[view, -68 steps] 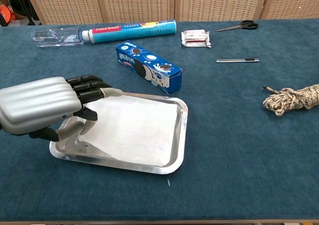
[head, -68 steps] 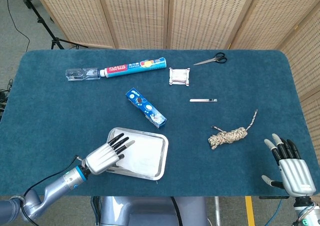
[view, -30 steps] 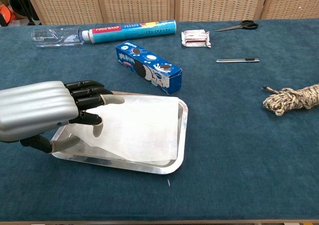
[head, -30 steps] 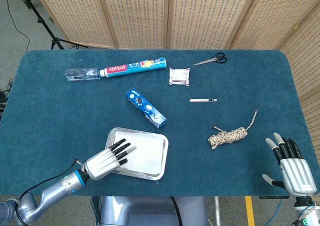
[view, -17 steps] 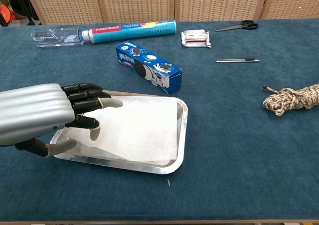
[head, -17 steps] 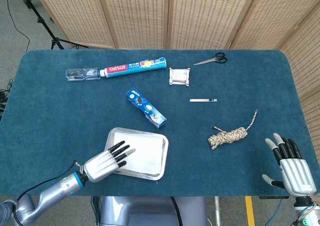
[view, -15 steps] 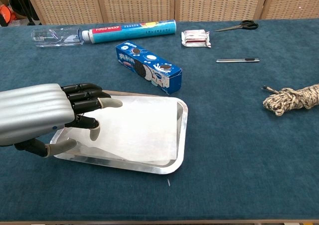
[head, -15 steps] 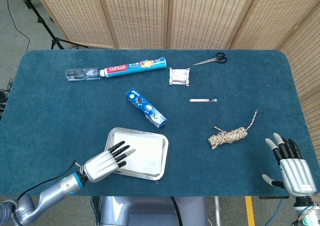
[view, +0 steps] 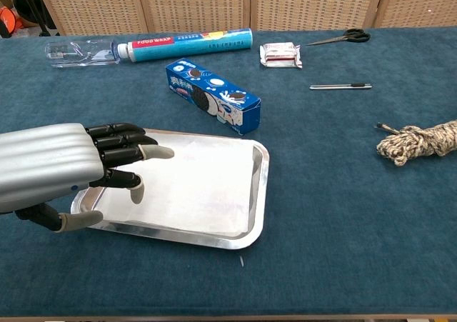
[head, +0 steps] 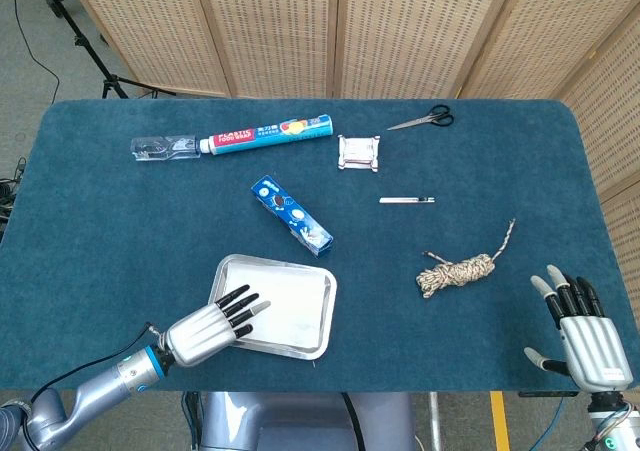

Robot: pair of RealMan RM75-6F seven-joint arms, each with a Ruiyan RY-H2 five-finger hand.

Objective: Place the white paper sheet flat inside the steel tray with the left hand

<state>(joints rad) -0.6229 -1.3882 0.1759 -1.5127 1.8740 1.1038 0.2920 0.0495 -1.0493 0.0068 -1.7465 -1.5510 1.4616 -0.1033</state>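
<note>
The white paper sheet (view: 196, 183) lies flat inside the steel tray (view: 261, 186), seen from above as paper sheet (head: 288, 298) in tray (head: 325, 316). My left hand (view: 61, 166) hovers over the tray's left end with fingers spread and nothing held; from the head camera the left hand (head: 205, 328) sits at the tray's near-left corner. My right hand (head: 585, 333) hovers open at the table's near-right edge, far from the tray.
A blue cookie box (view: 213, 97) lies just behind the tray. Farther back are a food wrap box (view: 187, 43), a clear bottle (view: 75, 51), a small packet (view: 280, 54), scissors (view: 341, 36) and a pen (view: 340, 86). A rope bundle (view: 418, 141) lies at the right.
The left hand has let go of the paper and drawn back toward the near-left. The sheet's lifted left edge has dropped flat into the tray. The right hand has not moved.
</note>
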